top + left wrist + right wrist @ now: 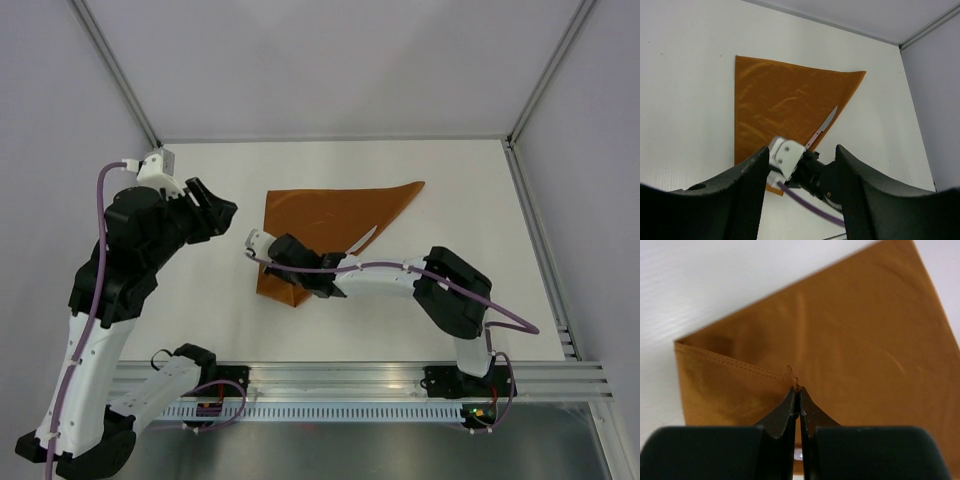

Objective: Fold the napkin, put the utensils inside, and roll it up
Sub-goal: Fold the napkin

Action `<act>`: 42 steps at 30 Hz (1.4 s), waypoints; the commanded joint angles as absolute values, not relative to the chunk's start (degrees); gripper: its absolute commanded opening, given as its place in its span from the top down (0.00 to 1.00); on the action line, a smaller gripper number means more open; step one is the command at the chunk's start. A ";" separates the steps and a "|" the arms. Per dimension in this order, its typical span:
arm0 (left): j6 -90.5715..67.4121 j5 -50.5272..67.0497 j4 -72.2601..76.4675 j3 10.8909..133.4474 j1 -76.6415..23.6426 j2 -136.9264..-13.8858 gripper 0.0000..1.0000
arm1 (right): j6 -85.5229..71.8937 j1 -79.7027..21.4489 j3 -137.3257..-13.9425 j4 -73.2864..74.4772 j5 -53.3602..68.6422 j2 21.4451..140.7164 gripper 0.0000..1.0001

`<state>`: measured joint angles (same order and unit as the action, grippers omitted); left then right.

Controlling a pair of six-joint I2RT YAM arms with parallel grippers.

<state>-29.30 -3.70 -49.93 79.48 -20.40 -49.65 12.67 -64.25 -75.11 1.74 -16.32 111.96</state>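
The rust-brown napkin lies on the white table as a rough triangle with its tip to the right. A slim silvery knife, one of the utensils, rests across its right edge, blade toward the far side. My right gripper is low over the napkin's near-left part. In the right wrist view it is shut, with a hemmed corner of the napkin pinched at its tips. My left gripper hangs open above the table, left of the napkin. Between its fingers show the napkin, the knife and the right wrist.
A metal frame rail runs along the table's near edge, and another rail borders the right side. Grey walls close in the far side. My right forearm stretches low over the table near the napkin.
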 commanded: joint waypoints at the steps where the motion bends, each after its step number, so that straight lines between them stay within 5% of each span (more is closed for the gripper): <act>1: -28.12 -0.26 -45.18 78.58 -20.48 -51.41 0.40 | 10.20 -60.48 -73.66 5.45 -16.26 106.62 0.92; 16: -30.41 6.59 -34.37 70.84 -20.57 -56.95 0.41 | 9.84 -41.58 -67.15 7.38 -14.24 101.16 0.94; 42: -32.61 7.12 -23.03 63.28 -28.56 -69.61 0.40 | 9.32 -33.66 -63.10 6.41 -13.10 103.09 0.94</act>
